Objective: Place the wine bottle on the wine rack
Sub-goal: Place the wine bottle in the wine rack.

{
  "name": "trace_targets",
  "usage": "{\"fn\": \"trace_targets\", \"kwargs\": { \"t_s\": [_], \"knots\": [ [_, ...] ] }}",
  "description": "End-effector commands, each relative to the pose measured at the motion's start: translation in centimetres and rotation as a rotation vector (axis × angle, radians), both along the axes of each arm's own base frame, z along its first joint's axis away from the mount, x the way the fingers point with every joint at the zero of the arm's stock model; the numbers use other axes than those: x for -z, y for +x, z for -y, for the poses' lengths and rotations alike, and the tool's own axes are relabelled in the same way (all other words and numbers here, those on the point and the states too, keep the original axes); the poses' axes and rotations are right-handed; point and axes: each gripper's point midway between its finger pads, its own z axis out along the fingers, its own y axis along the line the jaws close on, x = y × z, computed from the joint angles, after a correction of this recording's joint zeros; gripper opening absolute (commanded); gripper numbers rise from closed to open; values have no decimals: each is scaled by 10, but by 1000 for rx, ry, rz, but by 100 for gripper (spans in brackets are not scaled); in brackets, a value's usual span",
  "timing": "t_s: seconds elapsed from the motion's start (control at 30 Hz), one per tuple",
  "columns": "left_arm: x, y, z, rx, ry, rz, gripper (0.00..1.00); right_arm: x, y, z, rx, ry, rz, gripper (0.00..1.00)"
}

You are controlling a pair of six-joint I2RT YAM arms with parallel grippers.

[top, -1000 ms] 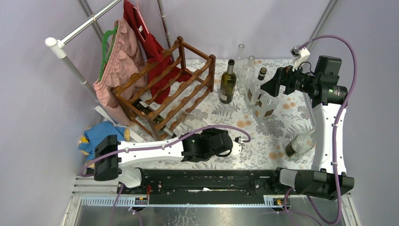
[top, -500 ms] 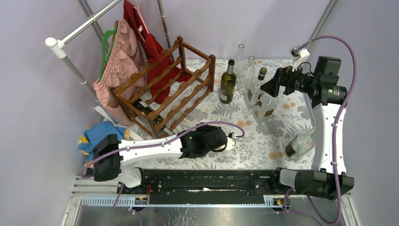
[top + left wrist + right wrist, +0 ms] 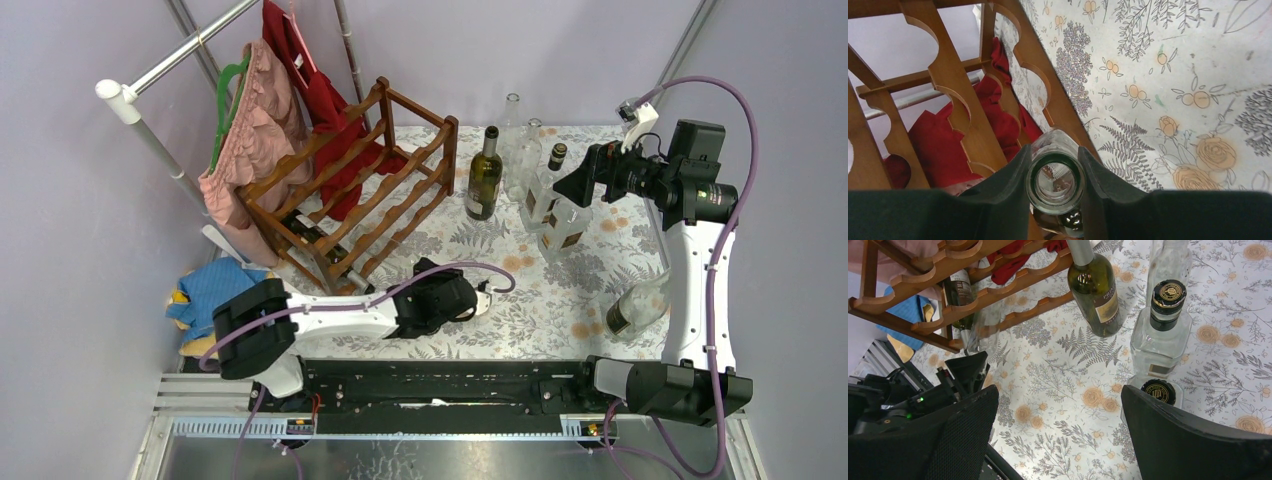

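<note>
The wine rack (image 3: 350, 185) is dark reddish-brown wood with scalloped rails and stands at the back left; it also shows in the left wrist view (image 3: 955, 100) and the right wrist view (image 3: 948, 295). My left gripper (image 3: 1055, 162) is shut on the neck of a clear wine bottle (image 3: 1055, 182). The bottle lies low and points into the rack's bottom tier, its body (image 3: 979, 332) between the lowest rails. In the top view the left gripper (image 3: 420, 290) is just in front of the rack. My right gripper (image 3: 577, 185) is open and empty, held high over the back right.
A dark green bottle (image 3: 484, 178) stands right of the rack. Clear bottles (image 3: 517, 140) and square black-capped bottles (image 3: 555, 205) stand beside it. A bottle (image 3: 635, 305) lies at the right edge. A dark bottle (image 3: 959, 290) lies in the rack. Pink and red clothes (image 3: 255, 130) hang behind.
My left arm has moved left toward the rack, carrying the bottle's neck with it and sliding the bottle further into the bottom tier. The right arm has not moved.
</note>
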Motion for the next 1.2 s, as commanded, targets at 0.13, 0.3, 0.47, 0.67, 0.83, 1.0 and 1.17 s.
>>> {"fn": "trace_targets", "kwargs": {
  "t_s": [0.13, 0.3, 0.47, 0.67, 0.83, 1.0, 1.17],
  "knots": [
    [25, 16, -8, -127, -77, 42, 55, -12, -6, -2, -11, 0, 57, 100],
    [27, 20, -13, -153, -113, 25, 76, -12, -7, -3, -14, 0, 57, 100],
    [20, 22, -11, -177, -157, 15, 78, -12, -8, -4, -16, 5, 54, 100],
    [-8, 18, 7, -211, -278, -49, 84, -12, -9, -3, -16, -1, 57, 100],
    [-43, 1, 25, -185, -434, -105, 95, -11, -9, -3, -17, -11, 61, 100],
    [-52, -8, 21, -196, -491, -136, 95, -11, -9, -3, -23, -14, 63, 100],
    [-65, -21, 23, -188, -588, -197, 91, -12, -9, -3, -33, -21, 74, 100]
  ]
}}
